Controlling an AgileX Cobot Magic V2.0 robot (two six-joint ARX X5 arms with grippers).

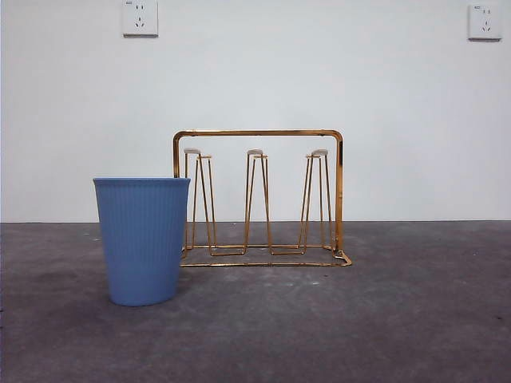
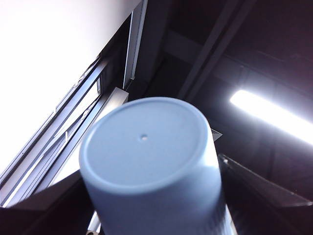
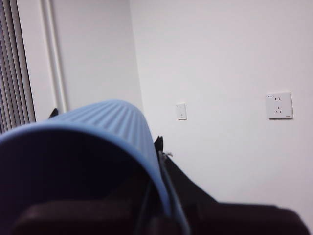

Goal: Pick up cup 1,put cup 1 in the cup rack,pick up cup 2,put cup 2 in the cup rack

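Between the jaws of my left gripper [image 2: 151,198] sits a pale blue cup [image 2: 146,142], clamped, its closed base facing toward my wrist. My right gripper [image 3: 146,200] grips 1 ribbed blue cup [image 3: 110,122] lying sideways. On the table [image 1: 399,319], a third blue cup [image 1: 142,239] stands just before the cup rack [image 1: 258,133], whose 3 prongs are bare.

Front camera low, near worktop [image 1: 415,319] height, faces level across it to white wall [image 1: 319,72]; blue cup [image 1: 142,239] near and large, cup rack [image 1: 259,199] behind. Left wrist camera tilted up toward ceiling light [image 2: 274,115], pale blue cup [image 2: 151,156] very near, base toward lens. Right wrist camera faces wall socket [image 3: 279,105], ribbed cup [image 3: 98,142] fills foreground. Front and right wrist views share white wall with sockets
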